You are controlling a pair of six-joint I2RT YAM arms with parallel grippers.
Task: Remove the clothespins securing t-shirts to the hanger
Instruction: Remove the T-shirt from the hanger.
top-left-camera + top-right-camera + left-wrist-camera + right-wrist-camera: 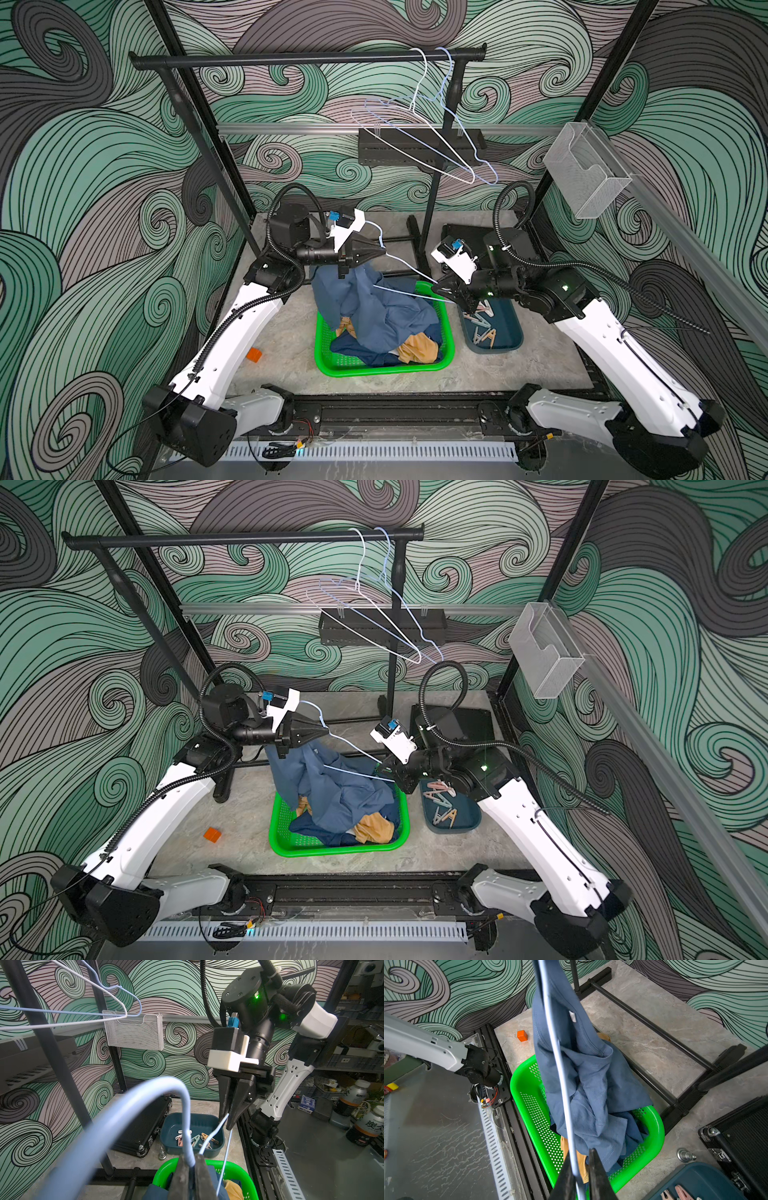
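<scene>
Left of the green basket (374, 372), an orange cube (254, 355) lies apart on the floor. Above the middle of the basket's rear side, the left gripper (382, 252) is pressed together on the neck of a pale blue wire hanger (409, 270). From that end the medium blue t-shirt (374, 307) sags into the basket, onto a navy shirt (353, 349) and a mustard shirt (417, 349). Over the basket's right rear corner, the right gripper (228, 1120) has its jaws drawn in around the hanger's far corner, apparently pinching the wire. Just right of the basket, the clothespins (482, 328) lie loose in a dark teal tray (515, 328). No peg shows on the hanger, so the unpegging looks finished, with the last shirt being shed. The next move probably calls for tilting or drawing the wire out so the cloth slides off without snagging. Far right in the left wrist view, a bottle (372, 1124) bears large East Asian characters, only partly legible.
</scene>
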